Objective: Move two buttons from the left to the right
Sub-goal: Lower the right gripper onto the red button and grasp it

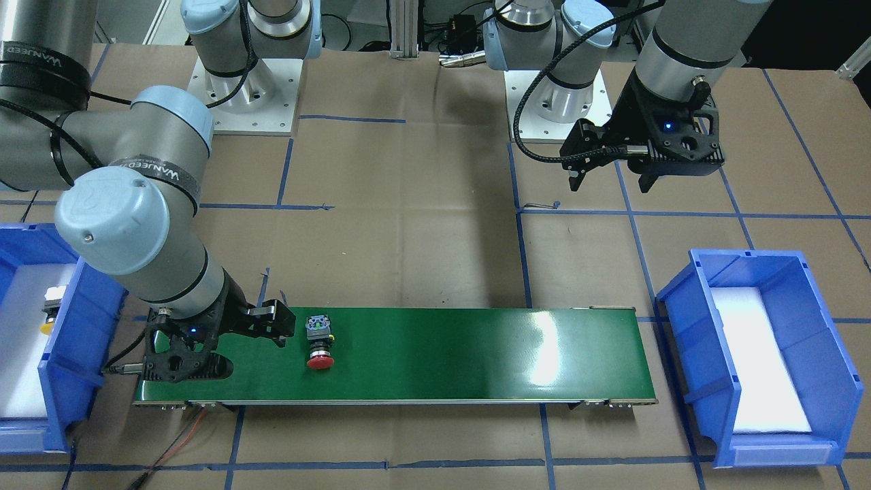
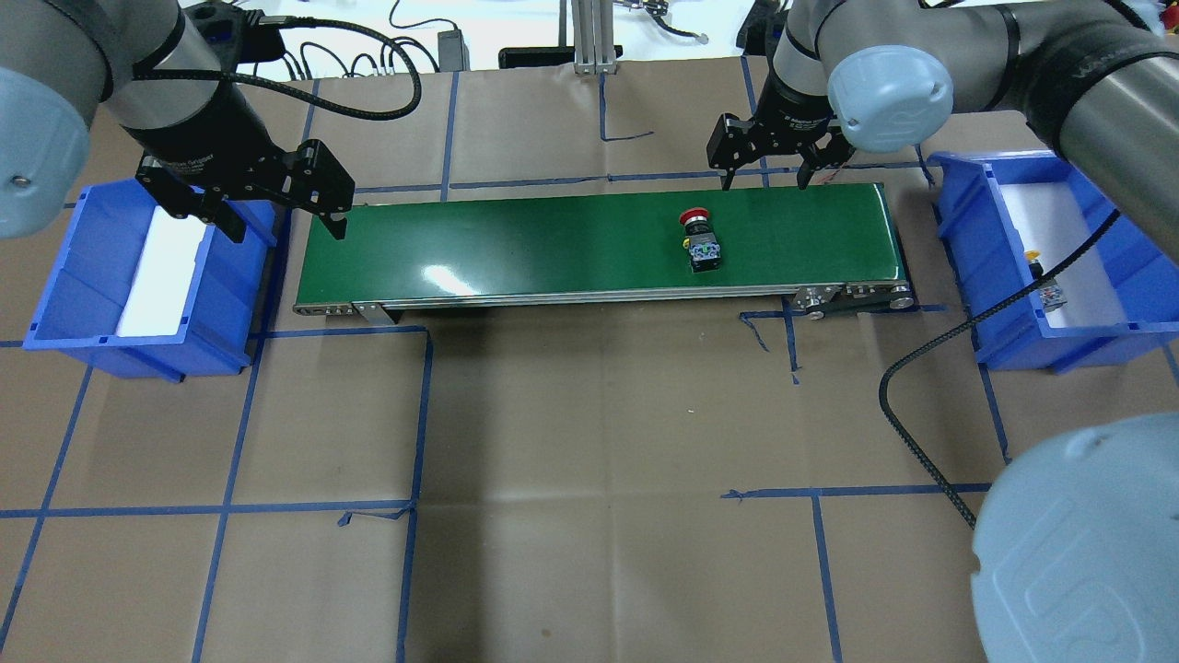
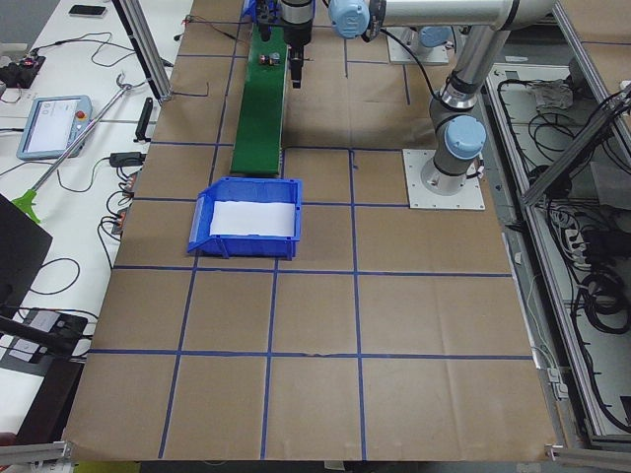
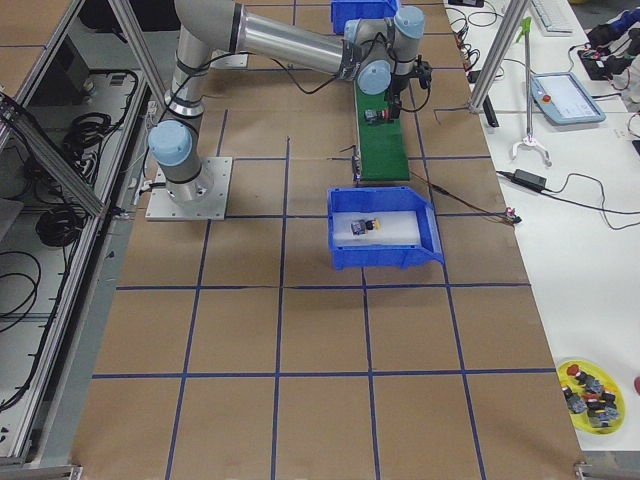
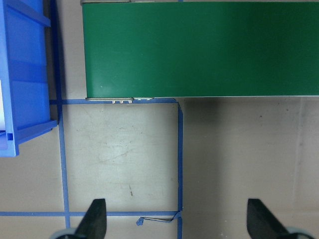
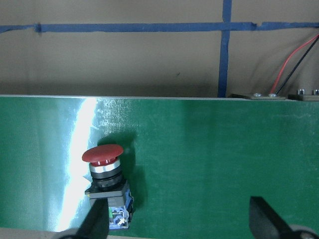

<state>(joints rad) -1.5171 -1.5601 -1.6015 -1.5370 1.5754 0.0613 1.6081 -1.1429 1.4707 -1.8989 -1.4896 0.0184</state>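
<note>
Right gripper [image 6: 179,221] hung over the far edge of the belt [image 6: 214,144], jaws spread and empty; the red button [image 6: 103,172] lay on its side on the belt, just left of them and nearer. A good pick would likely need a shift left, centring on the black collar [image 6: 105,182], then a square descent. The yellow button [image 2: 1044,276] lay in the right bin [image 2: 958,230]. Left gripper [image 2: 281,221] hovered by the belt's left end, jaws released.

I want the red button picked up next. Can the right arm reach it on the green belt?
Probably yes. The red button lies bare on the green belt with nothing over it, and the right gripper hangs close by, fingers spread wide.
</note>
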